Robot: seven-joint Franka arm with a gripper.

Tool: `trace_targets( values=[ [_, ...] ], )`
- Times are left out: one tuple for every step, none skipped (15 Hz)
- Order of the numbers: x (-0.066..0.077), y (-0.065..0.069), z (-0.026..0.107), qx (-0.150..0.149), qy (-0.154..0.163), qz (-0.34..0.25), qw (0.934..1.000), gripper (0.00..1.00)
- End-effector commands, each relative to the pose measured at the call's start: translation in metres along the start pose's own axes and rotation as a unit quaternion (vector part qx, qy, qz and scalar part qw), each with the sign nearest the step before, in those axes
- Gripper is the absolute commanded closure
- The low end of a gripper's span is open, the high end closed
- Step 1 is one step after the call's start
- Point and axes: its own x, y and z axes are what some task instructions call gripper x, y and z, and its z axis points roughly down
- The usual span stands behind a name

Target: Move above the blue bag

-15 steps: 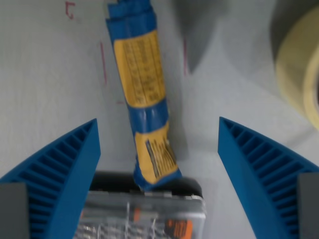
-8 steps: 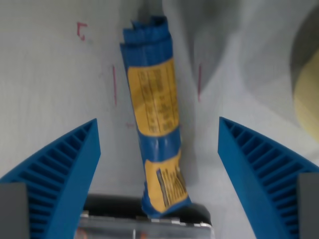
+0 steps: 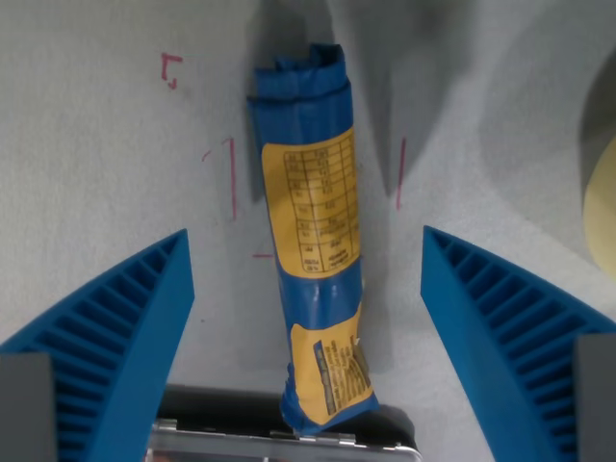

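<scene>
In the wrist view, the gripper [image 3: 306,289] hangs with its two blue ribbed fingers [image 3: 115,337] spread wide, nothing between the pads but air and the thing below. That wide stance suits a hover: the task only asks the arm to stand over the bag, so nothing needs pinching yet.

The bag [image 3: 316,260] lies flat on the grey tabletop [image 3: 96,154], a long rolled blue packet with yellow labels, running from the upper middle of the picture down toward the lower edge. It sits between the two fingers, roughly midway in the wrist view, and leans slightly, its top end tilted toward the wrist view's left. Its bottom end touches or overlaps a dark-rimmed clear box [image 3: 279,438] at the lower edge; which lies on which cannot be told from here.

Thin red marks [image 3: 231,178] flank the bag on both sides, and it lies neatly between them, so they likely frame its intended spot. A pale round thing [image 3: 602,207], perhaps a tape roll, shows at the right edge, well apart from the bag.

With the bag nearly centred under the open gripper, the move appears almost complete.
</scene>
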Motion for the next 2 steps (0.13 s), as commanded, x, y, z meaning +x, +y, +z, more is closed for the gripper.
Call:
trace_targets(
  values=[
    [0.0081, -0.0027, 0.0031, -0.039, 0.000, -0.007, 0.9992, 0.00],
    [0.0081, -0.0027, 0.0031, -0.039, 0.000, -0.007, 0.9992, 0.00]
  ],
)
